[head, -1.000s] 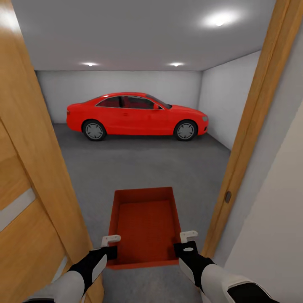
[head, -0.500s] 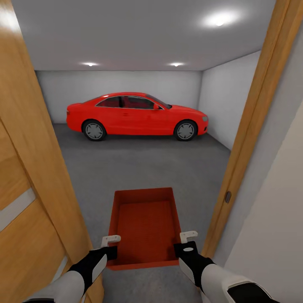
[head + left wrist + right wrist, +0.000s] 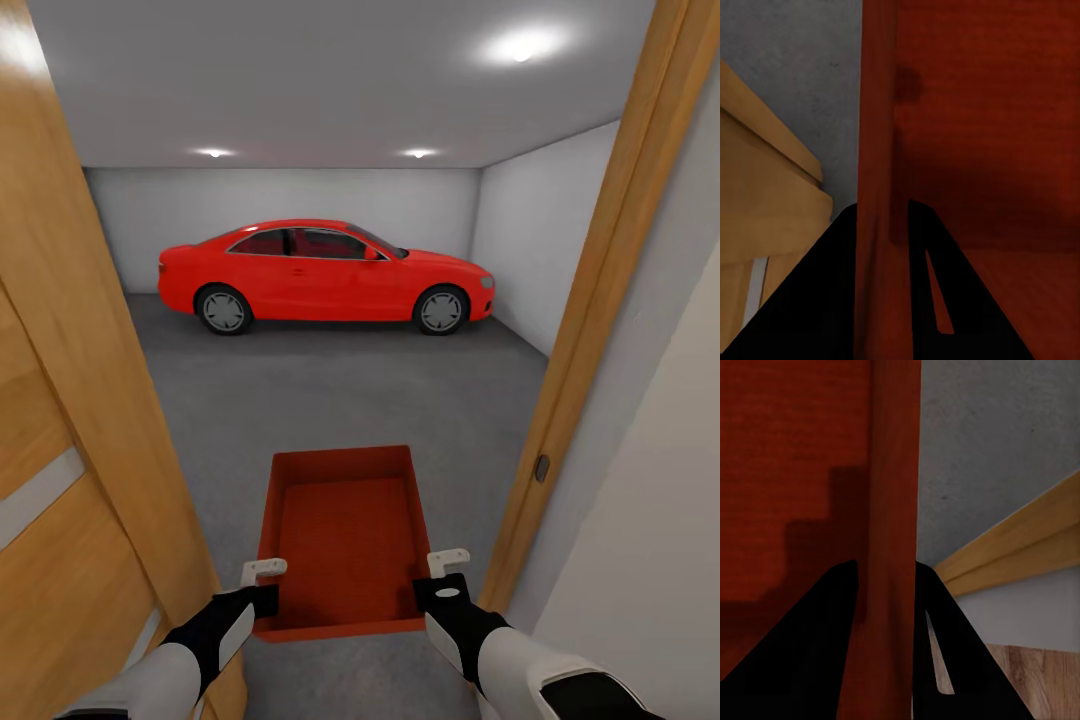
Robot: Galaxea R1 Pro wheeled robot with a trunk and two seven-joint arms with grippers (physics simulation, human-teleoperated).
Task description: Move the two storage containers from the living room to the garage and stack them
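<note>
One red-orange storage container (image 3: 345, 535) hangs in front of me in the doorway, carried level between both arms. My left gripper (image 3: 262, 573) is shut on its left wall near the close corner. My right gripper (image 3: 447, 562) is shut on its right wall. In the left wrist view the container's wall (image 3: 879, 187) runs straight between the dark fingers (image 3: 817, 300). The right wrist view shows the other wall (image 3: 894, 540) pinched the same way. Beyond the doorway lies the garage with its dark grey concrete floor (image 3: 330, 390) and pale grey walls.
A red car (image 3: 320, 272) is parked across the far end of the garage. An open orange-wood door (image 3: 70, 400) stands close on my left. The wooden door frame (image 3: 600, 290) and a pale wall (image 3: 650, 520) hem me in on the right.
</note>
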